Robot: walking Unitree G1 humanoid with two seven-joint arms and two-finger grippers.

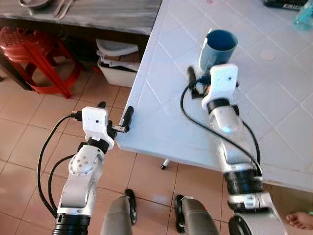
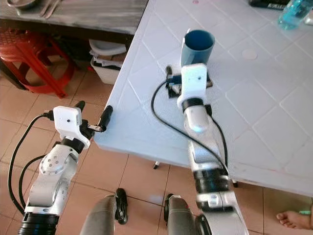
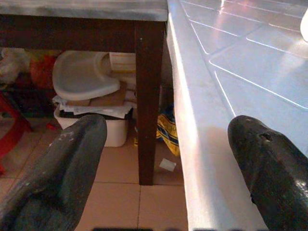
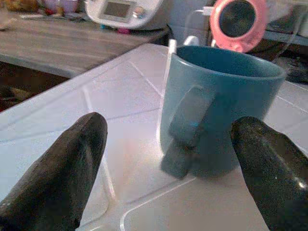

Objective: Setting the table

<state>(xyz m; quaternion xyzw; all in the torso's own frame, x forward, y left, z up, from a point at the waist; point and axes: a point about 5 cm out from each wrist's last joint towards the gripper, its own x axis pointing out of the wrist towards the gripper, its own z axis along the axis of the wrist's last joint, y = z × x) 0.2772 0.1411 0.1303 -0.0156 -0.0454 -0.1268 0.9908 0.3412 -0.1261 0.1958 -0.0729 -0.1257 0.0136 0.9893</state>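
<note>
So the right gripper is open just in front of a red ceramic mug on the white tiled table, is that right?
Not quite: the mug is blue, not red, as the right wrist view shows. The right gripper is indeed open just before it on the white tiled table.

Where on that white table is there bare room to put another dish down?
The white table is bare between its near corner and the blue mug, and again to the right of the right gripper, open just in front of the mug. The far right corner is crowded by a dark thing and a bottle.
</note>
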